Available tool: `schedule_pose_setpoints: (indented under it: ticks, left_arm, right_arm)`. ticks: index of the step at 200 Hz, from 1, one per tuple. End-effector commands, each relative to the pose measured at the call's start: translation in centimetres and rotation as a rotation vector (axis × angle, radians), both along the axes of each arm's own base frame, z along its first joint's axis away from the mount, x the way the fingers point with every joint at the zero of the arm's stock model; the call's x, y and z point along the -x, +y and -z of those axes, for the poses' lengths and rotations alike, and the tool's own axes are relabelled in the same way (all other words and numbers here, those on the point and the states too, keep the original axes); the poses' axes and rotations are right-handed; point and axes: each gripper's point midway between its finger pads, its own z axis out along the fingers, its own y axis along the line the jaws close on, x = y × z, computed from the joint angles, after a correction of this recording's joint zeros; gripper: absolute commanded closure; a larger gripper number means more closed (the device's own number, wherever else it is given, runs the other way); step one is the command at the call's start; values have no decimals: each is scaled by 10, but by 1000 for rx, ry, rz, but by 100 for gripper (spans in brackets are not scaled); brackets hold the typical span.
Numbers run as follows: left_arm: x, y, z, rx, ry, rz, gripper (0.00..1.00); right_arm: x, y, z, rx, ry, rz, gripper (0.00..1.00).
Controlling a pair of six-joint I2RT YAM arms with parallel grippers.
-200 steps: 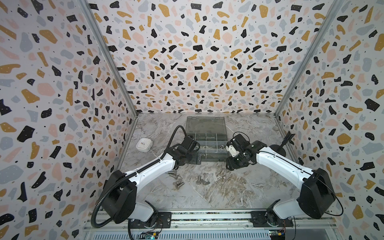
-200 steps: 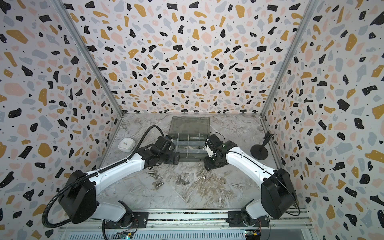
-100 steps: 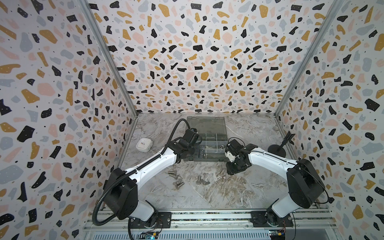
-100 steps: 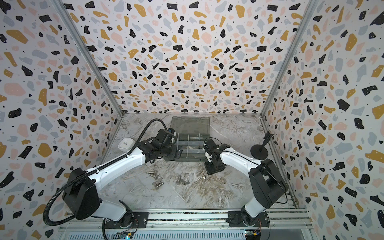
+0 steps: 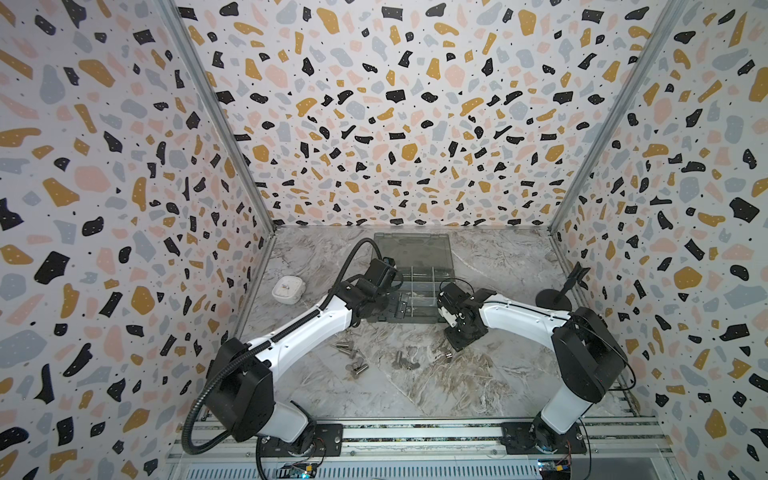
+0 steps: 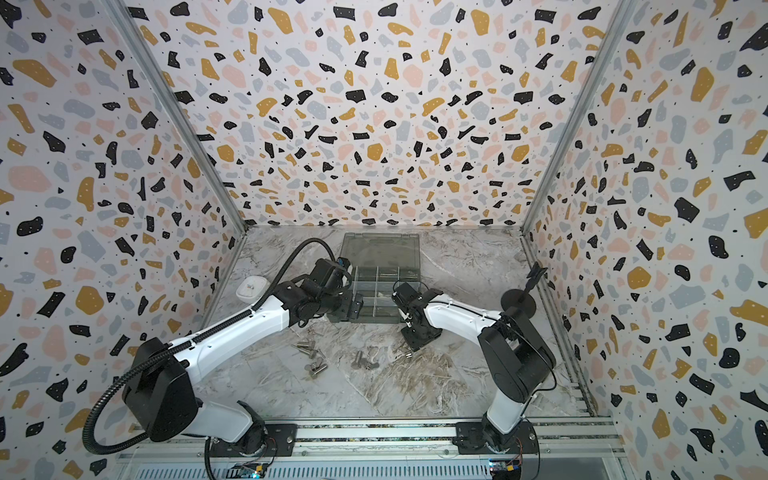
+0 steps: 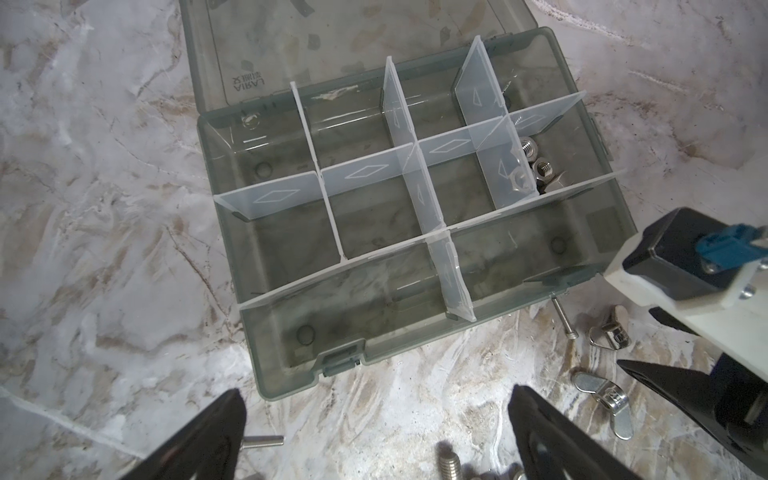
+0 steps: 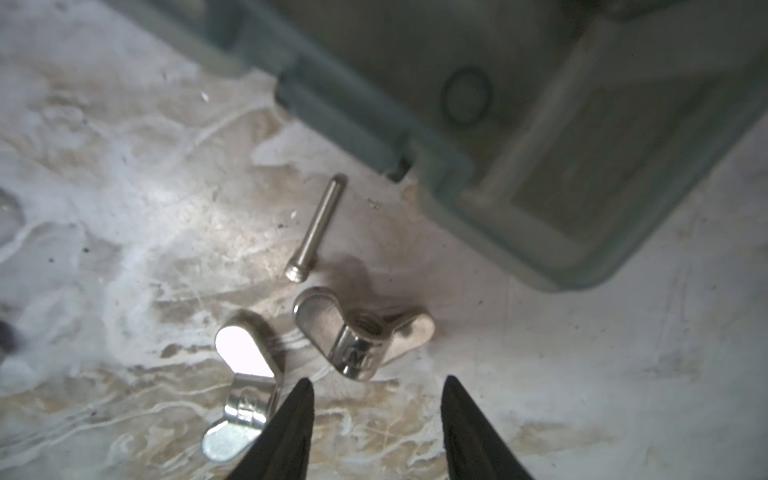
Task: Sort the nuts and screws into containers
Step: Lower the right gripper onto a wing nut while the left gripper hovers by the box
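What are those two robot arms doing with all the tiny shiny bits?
They are sorting little metal parts into the grey organiser box. A few nuts already lie in one compartment. The right gripper, open and empty, hangs just above two wing nuts on the table by the box. The left gripper is open and empty too, near the box's front. Several screws lie loose on the table.
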Motion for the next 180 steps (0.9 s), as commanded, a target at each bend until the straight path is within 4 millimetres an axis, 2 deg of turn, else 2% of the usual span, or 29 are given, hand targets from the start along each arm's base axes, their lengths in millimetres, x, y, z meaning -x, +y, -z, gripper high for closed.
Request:
schedule_pose_setpoints:
  ticks: [1, 136, 180]
  left_arm:
    - [2, 6, -5, 3, -15, 11, 0]
    - [-10, 22, -6, -3, -16, -5, 0]
    - [-13, 23, -6, 3, -16, -6, 1]
  right_arm:
    - [-10, 1, -6, 34, -35, -28, 48]
    - [-16, 14, 7, 36, 6, -53, 49]
    - [-15, 21, 4, -12, 23, -11, 41]
